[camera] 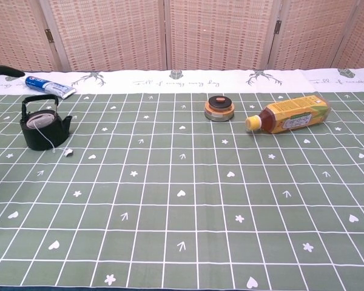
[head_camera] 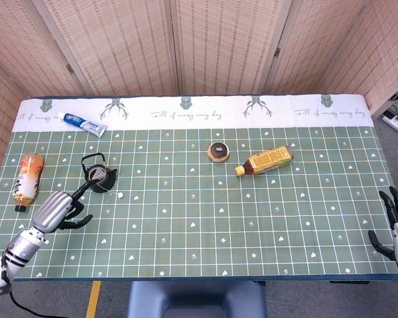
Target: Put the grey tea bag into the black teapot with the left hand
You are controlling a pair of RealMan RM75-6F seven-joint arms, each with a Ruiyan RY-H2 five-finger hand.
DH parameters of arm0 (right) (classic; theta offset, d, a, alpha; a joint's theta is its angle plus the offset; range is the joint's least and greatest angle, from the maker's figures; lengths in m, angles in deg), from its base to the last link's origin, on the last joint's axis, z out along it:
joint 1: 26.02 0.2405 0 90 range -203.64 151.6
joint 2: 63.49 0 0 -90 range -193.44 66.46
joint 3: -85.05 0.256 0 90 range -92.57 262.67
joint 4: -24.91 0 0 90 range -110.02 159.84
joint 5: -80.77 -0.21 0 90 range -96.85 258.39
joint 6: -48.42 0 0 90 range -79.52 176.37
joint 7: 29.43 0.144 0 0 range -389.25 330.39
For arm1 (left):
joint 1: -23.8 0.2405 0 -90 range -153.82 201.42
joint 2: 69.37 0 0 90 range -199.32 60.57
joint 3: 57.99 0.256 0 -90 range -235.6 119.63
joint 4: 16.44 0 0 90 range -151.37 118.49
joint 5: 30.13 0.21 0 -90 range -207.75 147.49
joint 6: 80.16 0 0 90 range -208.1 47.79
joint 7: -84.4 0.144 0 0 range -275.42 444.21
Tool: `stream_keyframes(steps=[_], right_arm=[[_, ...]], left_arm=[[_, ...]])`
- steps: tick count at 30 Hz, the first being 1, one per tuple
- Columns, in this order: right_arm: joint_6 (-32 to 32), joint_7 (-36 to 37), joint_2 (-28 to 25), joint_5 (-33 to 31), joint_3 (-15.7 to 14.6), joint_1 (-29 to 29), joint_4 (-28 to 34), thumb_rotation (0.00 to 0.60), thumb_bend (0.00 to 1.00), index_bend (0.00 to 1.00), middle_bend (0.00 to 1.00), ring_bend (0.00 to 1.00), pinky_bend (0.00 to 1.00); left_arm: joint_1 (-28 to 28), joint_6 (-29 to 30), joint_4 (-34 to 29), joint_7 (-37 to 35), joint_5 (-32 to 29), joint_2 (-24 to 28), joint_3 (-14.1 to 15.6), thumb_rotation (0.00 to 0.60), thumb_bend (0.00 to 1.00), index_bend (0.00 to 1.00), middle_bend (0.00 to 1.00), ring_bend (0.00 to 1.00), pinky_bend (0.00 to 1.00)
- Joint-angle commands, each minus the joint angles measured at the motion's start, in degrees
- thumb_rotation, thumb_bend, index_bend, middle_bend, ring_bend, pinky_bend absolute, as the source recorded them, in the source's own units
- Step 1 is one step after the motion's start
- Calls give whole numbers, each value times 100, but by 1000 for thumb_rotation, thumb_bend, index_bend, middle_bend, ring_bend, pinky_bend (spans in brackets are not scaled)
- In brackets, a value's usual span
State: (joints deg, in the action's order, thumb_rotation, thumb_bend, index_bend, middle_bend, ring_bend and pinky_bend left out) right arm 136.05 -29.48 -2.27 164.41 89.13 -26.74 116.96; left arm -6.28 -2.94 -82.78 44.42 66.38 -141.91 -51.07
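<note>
The black teapot (head_camera: 97, 174) (camera: 43, 128) stands at the table's left, handle up. The grey tea bag (camera: 43, 120) lies inside its mouth. A thin string runs down the pot's side to a small white tag (camera: 68, 152) (head_camera: 120, 195) on the cloth. My left hand (head_camera: 56, 211) is below and left of the pot near the front edge, empty, one finger stretched toward the pot, the others loosely curled. In the chest view only a dark fingertip (camera: 5, 70) shows at the left edge. My right hand (head_camera: 395, 228) rests open at the table's right edge.
A toothpaste tube (head_camera: 83, 124) lies at the back left. An orange bottle (head_camera: 27, 177) lies at the left edge, beside my left hand. A round tin (head_camera: 218, 152) and a yellow tea bottle (head_camera: 266, 161) lie right of centre.
</note>
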Motion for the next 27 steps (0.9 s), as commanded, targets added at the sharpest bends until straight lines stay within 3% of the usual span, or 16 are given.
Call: stream_keyframes(steps=[1,5,11,18,27], right_arm=[[-31,-2,2,-19,1,10,-8,600,365,0,0,0,0],[-88,-10,3,-39,2,36,-11,600,365,0,0,0,0],[-157,36,-9,-145,43,59,-37,600,365,0,0,0,0],[-180,90,-30,-163,51,69,-38,600,365,0,0,0,0],[-183,55,-14,-177,50,73,-34,600,365,0,0,0,0]], left_arm=[[-1061,-1848,-1174,-1738,31,1331,293,600,451,26,1000,1000,1000],[-1727,-3030,-1291,-2069,66,1614,383,600,459,20,1000,1000,1000],[-2374,-4209,-1085,-2106,136,1440,486,600,456,20,1000,1000,1000],[-2601,-4801,-774,-2080,-111,1125,483,600,457,31,1000,1000,1000],[-2591,-4725,-302,-2305,-27,847,661,600,458,44,1000,1000,1000]])
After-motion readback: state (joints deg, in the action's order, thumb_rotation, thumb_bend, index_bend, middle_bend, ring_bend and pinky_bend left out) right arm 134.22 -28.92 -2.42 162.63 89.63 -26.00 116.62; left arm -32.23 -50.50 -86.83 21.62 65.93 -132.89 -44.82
